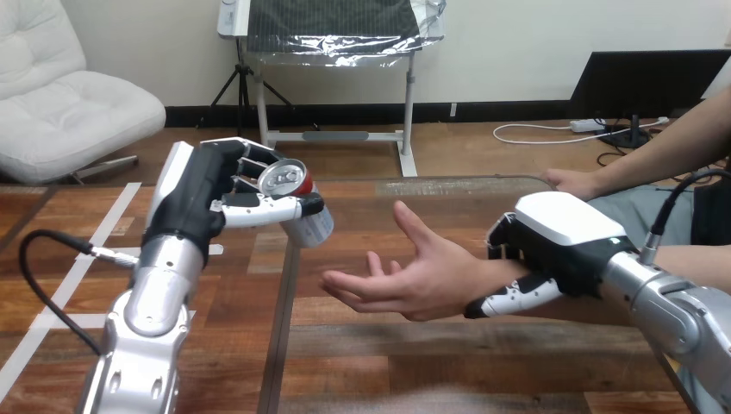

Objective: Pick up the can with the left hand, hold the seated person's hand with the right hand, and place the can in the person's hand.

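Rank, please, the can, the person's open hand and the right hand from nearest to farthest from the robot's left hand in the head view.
1. The can: gripped by the left hand.
2. The person's open hand: palm up, centre.
3. The right hand: round the wrist, rightmost.

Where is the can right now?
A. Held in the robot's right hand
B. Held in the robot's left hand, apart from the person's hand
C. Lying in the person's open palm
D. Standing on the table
B: the left hand has fingers and thumb curled round the can, off to the left of the person's hand, whose upturned palm holds nothing.
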